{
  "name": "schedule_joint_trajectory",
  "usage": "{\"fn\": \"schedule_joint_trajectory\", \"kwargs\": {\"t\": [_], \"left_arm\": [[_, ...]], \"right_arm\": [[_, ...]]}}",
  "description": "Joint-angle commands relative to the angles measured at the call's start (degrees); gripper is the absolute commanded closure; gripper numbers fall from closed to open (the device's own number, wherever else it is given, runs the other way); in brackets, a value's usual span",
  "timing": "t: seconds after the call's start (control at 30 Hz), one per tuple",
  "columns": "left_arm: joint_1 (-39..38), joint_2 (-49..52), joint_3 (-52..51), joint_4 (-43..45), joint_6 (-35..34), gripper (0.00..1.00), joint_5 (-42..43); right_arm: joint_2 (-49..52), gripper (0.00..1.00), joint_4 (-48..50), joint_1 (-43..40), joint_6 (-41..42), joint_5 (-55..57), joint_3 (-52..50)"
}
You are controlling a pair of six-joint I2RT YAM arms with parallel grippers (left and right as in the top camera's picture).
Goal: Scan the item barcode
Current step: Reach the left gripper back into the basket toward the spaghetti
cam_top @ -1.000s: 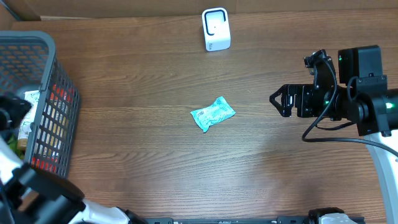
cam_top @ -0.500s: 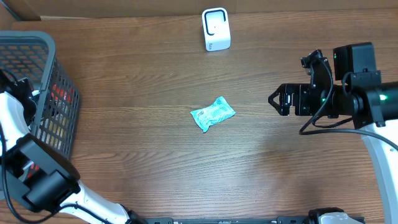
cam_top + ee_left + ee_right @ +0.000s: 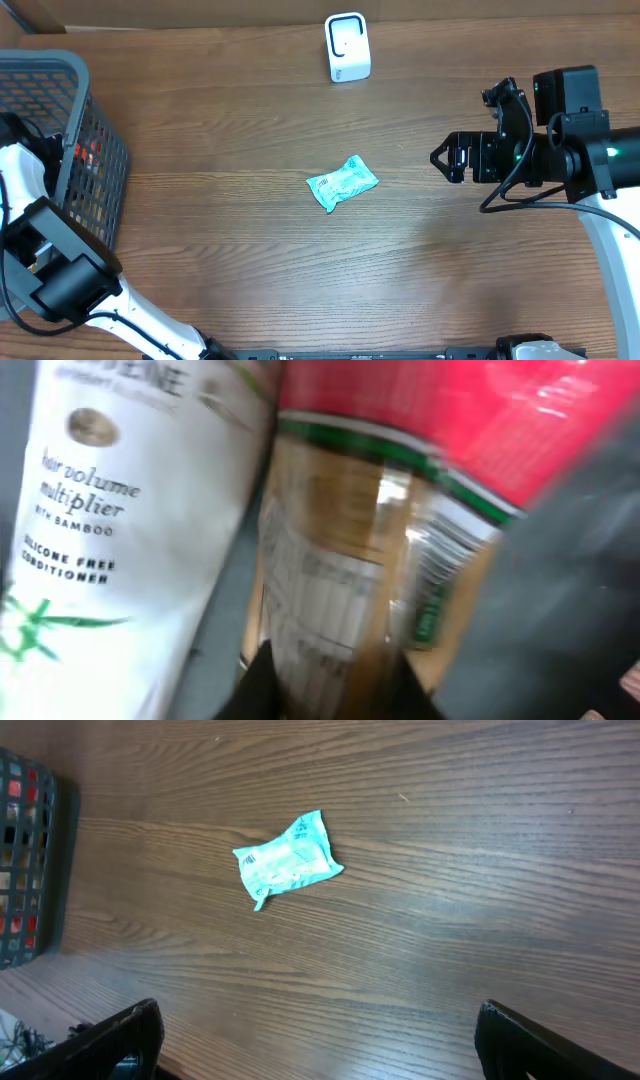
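Observation:
Down in the grey basket [image 3: 95, 150], my left gripper [image 3: 335, 685] is shut on a brown item [image 3: 340, 575] that has a pale printed label, a green band and a red top. The picture is blurred, and its dark fingers [image 3: 265, 685] show on either side of the item's lower end. Beside it lies a white conditioner bottle [image 3: 110, 510]. A teal packet [image 3: 341, 182] lies at the table's middle, also seen as the teal packet [image 3: 288, 860] in the right wrist view. The white scanner [image 3: 347, 47] stands at the back. My right gripper [image 3: 447, 160] hovers open and empty to the right of the packet.
The basket stands at the table's left edge and holds several products, with red packaging [image 3: 88, 150] showing through its mesh. My left arm [image 3: 40, 240] bends over the basket's near side. The right arm's dark body [image 3: 570, 150] fills the right edge.
The left arm swung up along the basket and its gripper went from wide open to shut on the brown item. The right gripper shifted very slightly left.

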Motion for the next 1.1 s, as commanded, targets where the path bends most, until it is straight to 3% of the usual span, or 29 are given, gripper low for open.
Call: {"fn": "schedule_joint_trajectory", "kwargs": {"t": [0.0, 0.33, 0.6, 0.9, 1.07], "left_arm": [[-0.22, 4.31, -1.03, -2.54, -1.55, 0.96, -0.31], [-0.22, -0.42, 20.85, -17.07, -11.02, 0.96, 0.70], [-0.22, -12.07, 39.65, -20.57, -13.18, 0.96, 13.99], [-0.22, -25.33, 42.49, -20.55, -14.97, 0.96, 14.88], [-0.74, -30.49, 42.49, -18.58, -15.08, 0.96, 27.28]], "right_arm": [[0.07, 0.00, 0.33, 0.31, -0.63, -0.09, 1.09], [0.07, 0.00, 1.09, 0.31, -0.63, -0.28, 1.09], [0.07, 0.00, 1.14, 0.31, -0.66, -0.28, 1.09], [0.07, 0.00, 1.11, 0.31, -0.63, -0.31, 1.09], [0.07, 0.00, 0.87, 0.31, -0.59, -0.31, 1.09]]}}
